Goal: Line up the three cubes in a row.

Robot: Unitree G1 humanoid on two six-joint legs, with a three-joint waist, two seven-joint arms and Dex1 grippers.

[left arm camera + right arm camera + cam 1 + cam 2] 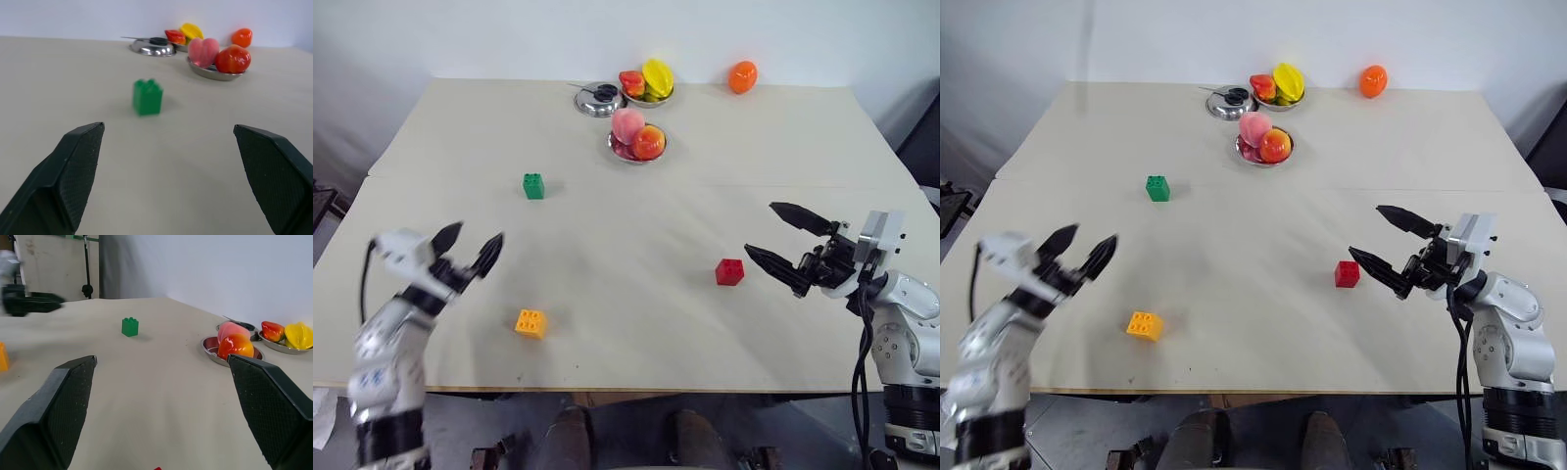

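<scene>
A lab: bare table (783, 147) with toy fruit against plain white wall (509, 39).

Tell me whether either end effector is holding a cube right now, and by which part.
Nothing is held. The left end effector and right end effector are both open and empty.

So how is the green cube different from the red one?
The green cube is taller than it is wide, and it sits far up the table toward the fruit bowls. The red cube looks squatter and lies right in front of the open right gripper, while the green one has the left gripper close by. Both are studded plastic blocks, standing upright, untouched.
</scene>
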